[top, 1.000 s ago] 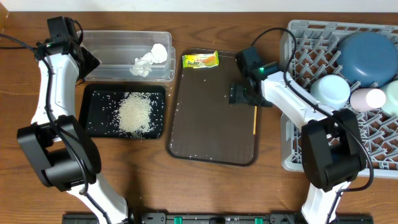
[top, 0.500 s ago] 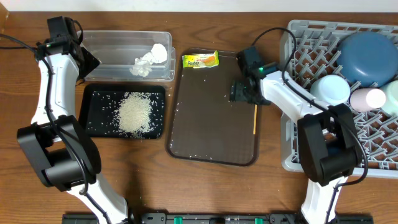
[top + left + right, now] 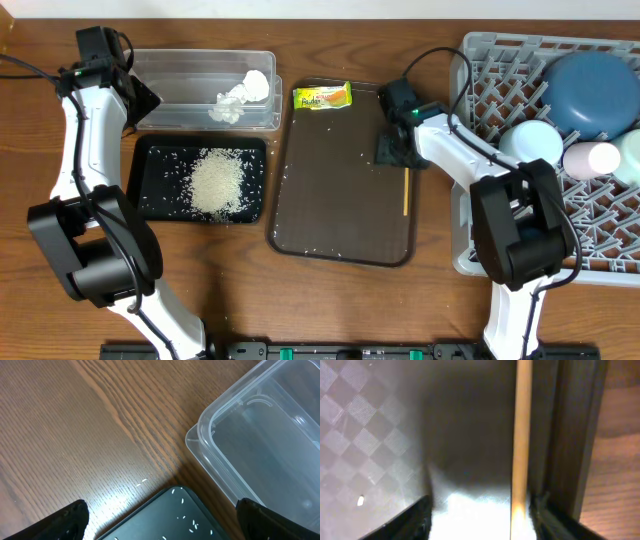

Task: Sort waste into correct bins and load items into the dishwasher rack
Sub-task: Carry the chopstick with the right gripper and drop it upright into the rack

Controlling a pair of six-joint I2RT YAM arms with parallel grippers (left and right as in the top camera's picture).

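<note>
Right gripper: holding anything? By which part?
Nothing gripped yet. The right gripper straddles one end of the orange stick, jaws open; the stick lies on the brown tray.

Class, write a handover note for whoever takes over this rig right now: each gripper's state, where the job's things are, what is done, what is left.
Left gripper: open, empty, over the table by the clear tub and black tray.
Right gripper: jaws apart astride the orange stick on the brown tray; not yet gripped.
Done: tissue in tub, rice in black tray, plate, two bowls and cup in rack.
Left: stick to rack, wrapper on brown tray to a bin.
</note>
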